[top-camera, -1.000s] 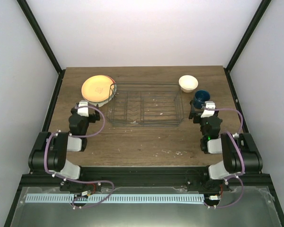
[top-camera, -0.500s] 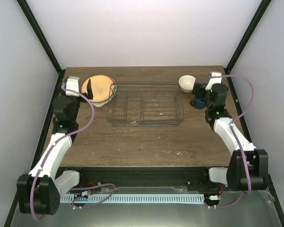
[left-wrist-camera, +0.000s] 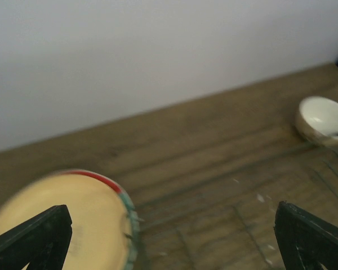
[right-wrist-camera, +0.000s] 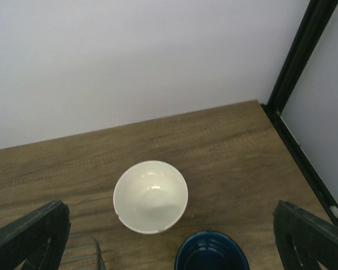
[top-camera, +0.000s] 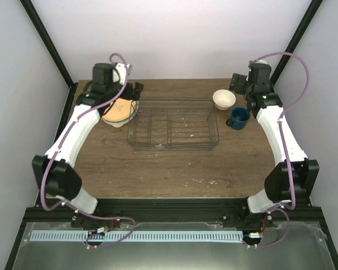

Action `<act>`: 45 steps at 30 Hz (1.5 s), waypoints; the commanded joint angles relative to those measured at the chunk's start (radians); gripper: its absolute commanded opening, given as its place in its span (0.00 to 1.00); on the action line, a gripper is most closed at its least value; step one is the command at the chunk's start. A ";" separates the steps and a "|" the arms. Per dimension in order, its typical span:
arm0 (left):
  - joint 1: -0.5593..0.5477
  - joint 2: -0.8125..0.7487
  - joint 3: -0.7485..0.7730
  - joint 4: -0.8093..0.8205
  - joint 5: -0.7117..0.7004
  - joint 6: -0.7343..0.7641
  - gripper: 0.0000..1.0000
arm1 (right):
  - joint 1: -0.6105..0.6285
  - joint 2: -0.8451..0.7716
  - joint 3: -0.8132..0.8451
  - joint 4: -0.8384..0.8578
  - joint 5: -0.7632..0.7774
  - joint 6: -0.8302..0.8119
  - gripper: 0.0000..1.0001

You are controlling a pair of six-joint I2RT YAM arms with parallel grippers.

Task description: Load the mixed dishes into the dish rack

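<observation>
Both arms reach over the far side of the counter [top-camera: 174,169], and the dish rack [top-camera: 173,125] holds nothing, so the step in hand looks like the first pick-up. The left gripper [left-wrist-camera: 170,230] is spread wide and empty. The plate stack [left-wrist-camera: 62,219], orange-yellow on top with a red-and-teal rim under it, lies below and off toward its left finger; the rack's wires run below toward its right finger. To do this well, I would centre that gripper over the stack's rim on the side away from the rack, since the stack sits close against the rack's corner, and pinch only the top plate. The right gripper [right-wrist-camera: 169,230] is likewise spread wide and empty. The bowl [right-wrist-camera: 150,196] sits below, centred between its fingers, and the mug [right-wrist-camera: 212,252] is closer in, cut off by the view's lower edge, just beside the bowl. One finger inside the bowl's wall and one outside should hold, provided the outer finger clears the mug. The counter is dark scuffed wood with pale flecks, where glazed dishes may slide. A plain pale back wall [top-camera: 169,39] stands close ahead, and a black frame post [right-wrist-camera: 296,56] rises to the right gripper's right, leaving little swing room.
</observation>
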 commanded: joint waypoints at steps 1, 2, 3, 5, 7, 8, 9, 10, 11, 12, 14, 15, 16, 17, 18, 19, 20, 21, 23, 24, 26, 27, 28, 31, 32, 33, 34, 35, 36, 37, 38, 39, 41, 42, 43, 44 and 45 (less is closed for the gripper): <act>-0.045 0.162 0.221 -0.334 0.061 -0.111 1.00 | 0.012 0.064 0.170 -0.276 0.053 0.065 1.00; -0.051 0.211 0.270 -0.388 0.064 -0.142 1.00 | 0.012 0.084 0.208 -0.325 0.065 0.076 1.00; -0.056 0.249 0.317 -0.433 0.070 -0.164 1.00 | 0.012 0.108 0.247 -0.394 0.079 0.090 1.00; -0.072 0.317 0.350 -0.492 0.041 -0.218 0.99 | 0.013 0.147 0.309 -0.484 0.101 0.114 1.00; -0.087 0.347 0.351 -0.513 0.040 -0.253 0.99 | 0.012 0.172 0.341 -0.548 0.114 0.130 1.00; -0.095 0.360 0.351 -0.520 0.047 -0.270 0.99 | 0.013 0.178 0.346 -0.567 0.116 0.137 1.00; -0.105 0.370 0.351 -0.526 0.055 -0.284 1.00 | 0.012 0.178 0.345 -0.579 0.111 0.144 1.00; -0.116 0.381 0.351 -0.532 0.057 -0.295 1.00 | 0.013 0.175 0.340 -0.583 0.105 0.151 1.00; -0.128 0.390 0.351 -0.537 0.056 -0.305 1.00 | 0.012 0.169 0.334 -0.585 0.102 0.155 1.00; -0.139 0.399 0.349 -0.543 0.056 -0.313 1.00 | 0.013 0.166 0.330 -0.588 0.098 0.160 1.00; -0.160 0.411 0.342 -0.544 0.055 -0.329 1.00 | 0.012 0.159 0.322 -0.595 0.096 0.166 1.00; -0.169 0.414 0.336 -0.544 0.053 -0.338 1.00 | 0.012 0.159 0.319 -0.596 0.094 0.167 1.00; -0.176 0.417 0.331 -0.542 0.050 -0.346 1.00 | 0.012 0.159 0.317 -0.598 0.093 0.166 1.00; -0.183 0.419 0.325 -0.539 0.048 -0.352 1.00 | 0.013 0.160 0.313 -0.601 0.093 0.165 1.00; -0.188 0.424 0.321 -0.538 0.046 -0.358 1.00 | 0.013 0.159 0.309 -0.603 0.092 0.165 1.00; -0.192 0.429 0.315 -0.538 0.043 -0.362 1.00 | 0.013 0.159 0.305 -0.604 0.090 0.163 1.00; -0.197 0.434 0.309 -0.537 0.033 -0.365 1.00 | 0.013 0.159 0.299 -0.605 0.089 0.162 1.00; -0.203 0.440 0.300 -0.534 0.016 -0.368 1.00 | 0.013 0.160 0.294 -0.607 0.089 0.159 1.00; -0.212 0.452 0.292 -0.534 -0.013 -0.372 1.00 | 0.013 0.158 0.283 -0.606 0.091 0.158 1.00; -0.215 0.459 0.287 -0.535 -0.028 -0.379 1.00 | 0.013 0.156 0.279 -0.607 0.090 0.156 1.00; -0.217 0.470 0.283 -0.537 -0.049 -0.390 1.00 | 0.012 0.155 0.271 -0.605 0.089 0.155 1.00; -0.219 0.475 0.282 -0.537 -0.058 -0.396 1.00 | 0.012 0.154 0.267 -0.604 0.087 0.155 1.00; -0.219 0.480 0.283 -0.537 -0.063 -0.400 1.00 | 0.012 0.151 0.263 -0.602 0.084 0.153 1.00; -0.222 0.500 0.285 -0.534 -0.068 -0.407 1.00 | 0.013 0.144 0.248 -0.590 0.072 0.147 1.00; -0.223 0.512 0.285 -0.534 -0.066 -0.410 1.00 | 0.013 0.143 0.245 -0.590 0.069 0.145 1.00; -0.226 0.520 0.285 -0.534 -0.059 -0.414 1.00 | 0.012 0.141 0.242 -0.590 0.066 0.143 1.00; -0.229 0.526 0.283 -0.531 -0.051 -0.419 1.00 | 0.013 0.138 0.239 -0.589 0.066 0.142 1.00; -0.234 0.530 0.281 -0.526 -0.045 -0.422 1.00 | 0.013 0.136 0.234 -0.589 0.064 0.140 1.00; -0.240 0.536 0.280 -0.520 -0.039 -0.426 1.00 | 0.013 0.133 0.229 -0.587 0.064 0.138 1.00; -0.246 0.541 0.280 -0.515 -0.033 -0.430 1.00 | 0.013 0.130 0.223 -0.586 0.065 0.134 1.00; -0.252 0.547 0.282 -0.511 -0.025 -0.436 1.00 | 0.012 0.127 0.218 -0.583 0.064 0.132 1.00; -0.256 0.551 0.283 -0.506 -0.013 -0.440 1.00 | 0.012 0.124 0.212 -0.582 0.062 0.129 1.00; -0.266 0.563 0.286 -0.498 0.010 -0.449 1.00 | 0.012 0.120 0.206 -0.583 0.063 0.123 1.00; -0.271 0.568 0.289 -0.496 0.019 -0.452 1.00 | 0.013 0.118 0.202 -0.582 0.063 0.120 1.00; -0.276 0.574 0.293 -0.495 0.023 -0.456 1.00 | 0.013 0.116 0.199 -0.582 0.066 0.118 1.00; -0.282 0.578 0.296 -0.495 0.023 -0.456 1.00 | 0.013 0.114 0.195 -0.581 0.068 0.115 1.00; -0.286 0.583 0.297 -0.495 0.022 -0.457 1.00 | 0.013 0.111 0.192 -0.578 0.067 0.112 1.00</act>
